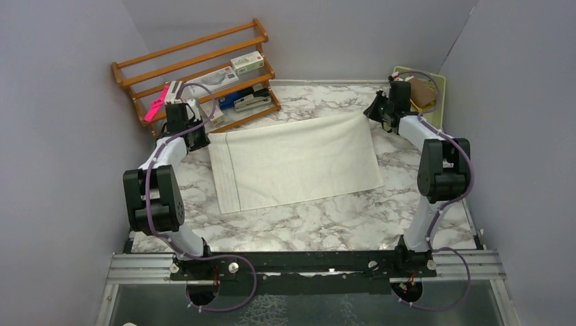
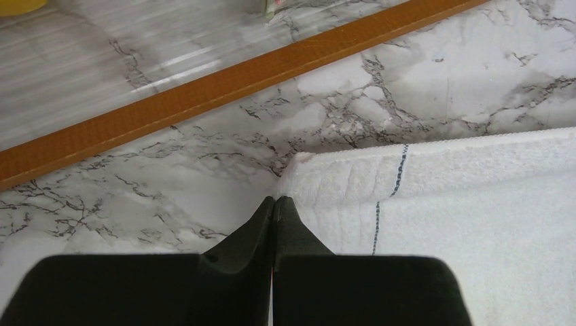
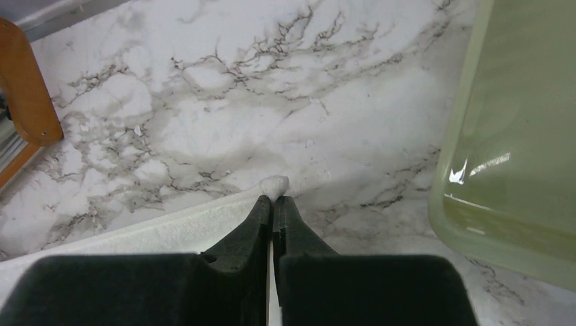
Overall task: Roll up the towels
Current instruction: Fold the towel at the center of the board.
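Found clenched: right gripper [image 3: 273, 198] on far corner of flat cream terry-cloth towel [image 1: 295, 163]; left gripper [image 2: 275, 199] at the other (hold unclear). Advise level, tight roll.

Top view: even, diffuse light from overhead; the white, grey-veined marble tabletop [image 1: 299, 224] reads bright, with only soft, faint shadows; the cream rectangular cloth towel [image 1: 292, 163] verges on overexposure, its weave barely visible. Left wrist view: the orange-brown wooden rack rail [image 2: 204, 88] and the surface beyond it are smeared and streaked; the towel's pile nearby stays sharp. Right wrist view: small white glints on the pale green glossy plastic basket [image 3: 516, 136]; the black right gripper [image 3: 273, 202] in the foreground is soft-edged, without detail.
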Available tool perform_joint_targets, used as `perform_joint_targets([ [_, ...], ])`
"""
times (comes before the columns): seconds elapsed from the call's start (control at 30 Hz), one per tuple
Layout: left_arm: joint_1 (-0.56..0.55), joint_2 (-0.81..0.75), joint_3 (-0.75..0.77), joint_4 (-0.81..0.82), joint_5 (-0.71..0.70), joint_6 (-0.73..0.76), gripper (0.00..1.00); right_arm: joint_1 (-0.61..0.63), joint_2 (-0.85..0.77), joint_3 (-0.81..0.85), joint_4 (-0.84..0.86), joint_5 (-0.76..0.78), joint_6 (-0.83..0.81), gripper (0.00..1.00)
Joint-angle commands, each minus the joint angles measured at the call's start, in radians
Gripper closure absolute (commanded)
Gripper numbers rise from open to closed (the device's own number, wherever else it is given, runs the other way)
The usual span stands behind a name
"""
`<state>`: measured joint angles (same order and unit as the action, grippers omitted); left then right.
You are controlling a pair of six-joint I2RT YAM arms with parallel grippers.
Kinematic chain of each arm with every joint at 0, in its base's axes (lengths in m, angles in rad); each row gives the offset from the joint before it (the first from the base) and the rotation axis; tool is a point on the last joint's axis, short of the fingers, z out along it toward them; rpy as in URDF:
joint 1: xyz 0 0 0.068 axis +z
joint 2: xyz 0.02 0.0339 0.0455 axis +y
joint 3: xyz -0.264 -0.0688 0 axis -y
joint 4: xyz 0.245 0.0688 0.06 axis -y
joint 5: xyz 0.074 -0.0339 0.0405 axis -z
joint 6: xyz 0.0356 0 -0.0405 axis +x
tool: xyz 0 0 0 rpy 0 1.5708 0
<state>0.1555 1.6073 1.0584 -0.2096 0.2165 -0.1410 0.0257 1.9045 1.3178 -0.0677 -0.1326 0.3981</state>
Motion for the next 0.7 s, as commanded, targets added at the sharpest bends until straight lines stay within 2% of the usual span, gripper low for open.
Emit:
perform_joint_targets([
  [0.0,0.023,0.052,0.082,0.046,-0.075,0.009,1.0,-0.01,0.068,0.098,0.04,0.026,-0.031,0.99],
  [0.17,0.023,0.087,0.14,0.067,-0.087,0.042,1.0,-0.01,0.161,0.188,0.0,-0.009,-0.054,0.99],
  [0.37,0.025,0.141,0.192,0.052,-0.11,0.067,1.0,-0.01,0.178,0.206,0.001,-0.028,-0.042,0.99],
  [0.53,0.024,0.113,0.135,0.105,-0.017,0.028,1.0,-0.01,0.156,0.199,-0.012,-0.037,-0.043,0.99],
  [0.67,0.024,0.047,0.043,0.151,0.037,-0.023,1.0,-0.011,0.097,0.122,-0.004,-0.04,-0.031,0.99],
])
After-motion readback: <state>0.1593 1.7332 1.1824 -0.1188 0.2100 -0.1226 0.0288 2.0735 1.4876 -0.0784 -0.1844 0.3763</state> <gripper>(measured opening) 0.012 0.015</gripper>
